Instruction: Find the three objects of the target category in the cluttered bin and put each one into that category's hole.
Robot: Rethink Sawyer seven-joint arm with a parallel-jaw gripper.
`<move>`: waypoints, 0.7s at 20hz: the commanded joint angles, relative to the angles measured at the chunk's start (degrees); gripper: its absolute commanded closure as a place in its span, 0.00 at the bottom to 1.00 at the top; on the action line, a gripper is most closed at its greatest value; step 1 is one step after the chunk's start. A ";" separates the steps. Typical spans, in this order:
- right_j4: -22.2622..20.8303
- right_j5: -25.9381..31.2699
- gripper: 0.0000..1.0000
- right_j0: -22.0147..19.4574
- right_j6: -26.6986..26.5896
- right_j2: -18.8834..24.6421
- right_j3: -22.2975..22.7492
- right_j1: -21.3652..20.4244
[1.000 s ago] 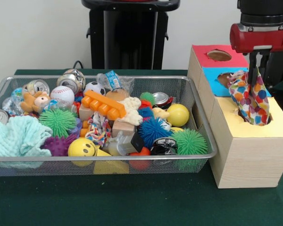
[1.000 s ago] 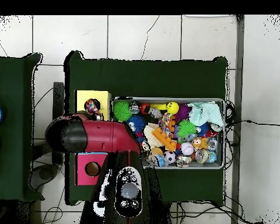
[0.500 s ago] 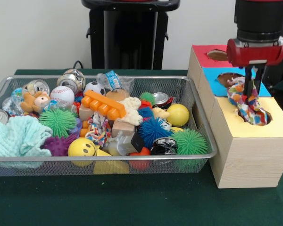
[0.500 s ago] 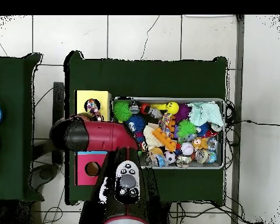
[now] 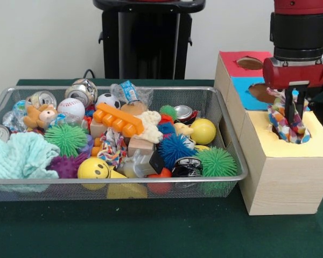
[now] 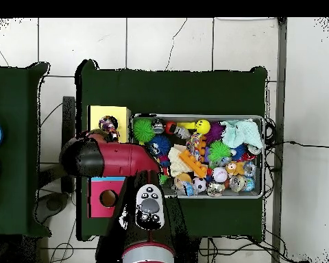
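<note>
The red and black gripper (image 5: 292,102) stands over the yellow hole of the wooden sorting box (image 5: 282,172), fingers pinched on the multicoloured polka-dot cloth (image 5: 288,122) bunched just below them, partly in the hole. Limp and light, it probably snags; best gripped at a gathered fold.

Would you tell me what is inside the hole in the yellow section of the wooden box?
A multicoloured spotted cloth is bunched into the yellow section's hole, its top protruding beneath the gripper. Whatever lies deeper is hidden.

Yellow hole (image 5: 293,134): plugged by spotted cloth (image 5: 287,121). Red hole (image 5: 250,63): open. Bin (image 5: 226,137): packed with toys; table (image 5: 124,231) in front bare.
</note>
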 commanded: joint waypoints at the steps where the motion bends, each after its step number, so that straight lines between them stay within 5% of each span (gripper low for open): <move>1: 1.96 -4.69 1.00 -2.33 12.58 7.09 5.39 3.49; 8: 3.65 -0.94 1.00 -0.95 12.85 5.73 4.45 2.34; 14: 1.08 -8.73 1.00 -3.58 11.90 7.56 4.96 8.39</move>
